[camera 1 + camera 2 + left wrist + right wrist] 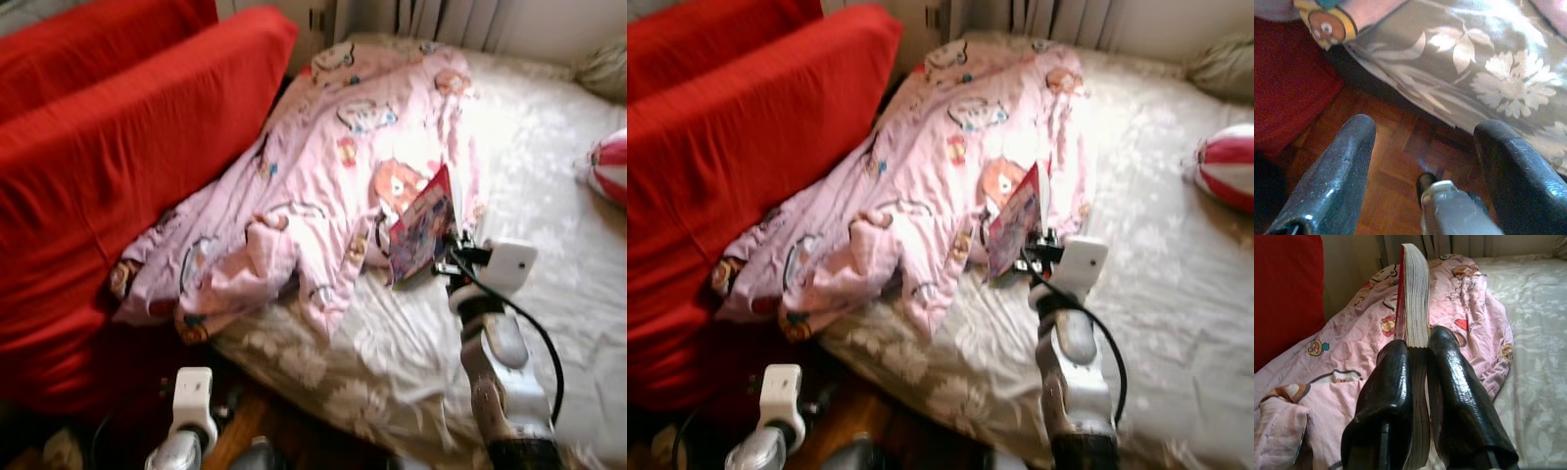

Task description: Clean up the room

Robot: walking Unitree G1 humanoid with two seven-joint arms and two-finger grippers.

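right claw [1418, 357] clamps a book [1414, 293] upright on edge, page edges pointing up.

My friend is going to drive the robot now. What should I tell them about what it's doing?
Right gripper: shut on the book, gripped by its page edge and held up above the bed, next to the pink blanket.
Left gripper: open, holding nothing, low over the wooden floor beside the bed's edge.
Done: book is picked up.
Left: put the book away somewhere; the pink blanket lies rumpled against the red sofa, and a red-and-white striped pillow sits on the bed.
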